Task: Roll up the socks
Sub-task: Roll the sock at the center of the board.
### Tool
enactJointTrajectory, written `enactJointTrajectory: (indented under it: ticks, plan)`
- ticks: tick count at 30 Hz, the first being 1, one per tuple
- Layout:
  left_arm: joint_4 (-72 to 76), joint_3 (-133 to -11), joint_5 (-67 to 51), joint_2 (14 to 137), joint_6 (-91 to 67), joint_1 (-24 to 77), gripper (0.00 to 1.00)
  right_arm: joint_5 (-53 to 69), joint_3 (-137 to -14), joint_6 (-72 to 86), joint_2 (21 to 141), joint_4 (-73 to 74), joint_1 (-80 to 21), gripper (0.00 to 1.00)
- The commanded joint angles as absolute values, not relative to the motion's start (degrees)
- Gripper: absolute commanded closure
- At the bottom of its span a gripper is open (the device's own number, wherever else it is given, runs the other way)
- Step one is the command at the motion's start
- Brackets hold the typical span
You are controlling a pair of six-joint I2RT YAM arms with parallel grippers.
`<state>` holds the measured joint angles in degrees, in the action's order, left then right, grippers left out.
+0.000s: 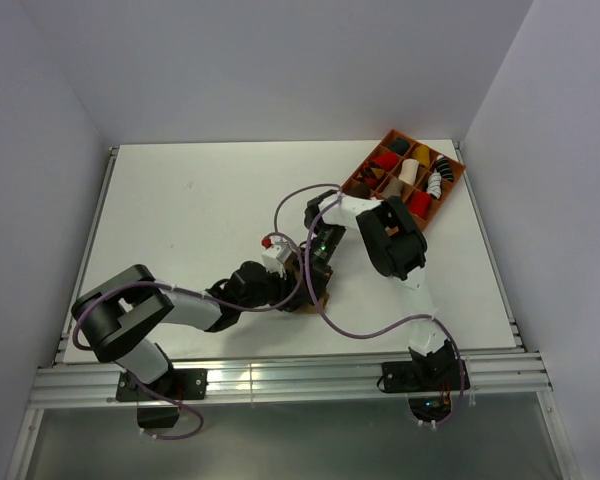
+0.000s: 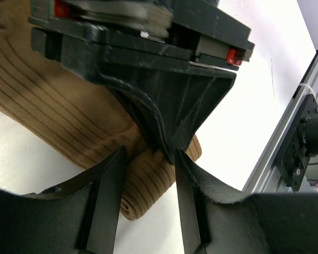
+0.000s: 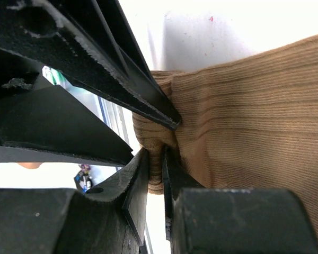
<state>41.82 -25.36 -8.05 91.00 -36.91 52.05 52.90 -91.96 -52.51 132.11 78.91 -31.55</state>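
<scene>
Centrally, the right pincer [image 3: 156,159] is clamped on a bunched fold of the tan-brown ribbed fabric sock [image 3: 244,116]. The left pincer [image 2: 149,159] stands part-open, fingers either side of the sock's rolled end. The sock lies on the white table [image 2: 244,106], front-middle, well apart from the brown compartment tray [image 1: 461,170].

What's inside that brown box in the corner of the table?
Sock rolls sit in the tray's compartments: red, black, yellow, white and striped. The right arm covers its near edge, hiding anything there.
</scene>
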Motion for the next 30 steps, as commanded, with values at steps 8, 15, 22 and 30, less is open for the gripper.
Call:
enactJointTrajectory:
  ticks: [8,15,22,30]
  plan:
    - [43.86,-24.26,-12.13,92.11,-35.95,52.65,0.54,52.65,-94.3,-48.7,134.56,78.31,-29.27,0.81]
    - [43.33,-24.26,-13.36,92.55,-36.47,52.65,0.56,52.12,-94.13,-47.02,134.56,76.73,-28.83,0.81]
    - [41.05,-25.57,-13.8,95.44,-38.14,52.65,0.65,50.72,-92.73,-44.65,133.68,73.75,-28.83,0.81]
    - [38.59,-27.6,-16.43,100.9,-44.38,51.77,1.0,48.87,-86.84,-40.61,126.13,66.63,-28.57,0.66]
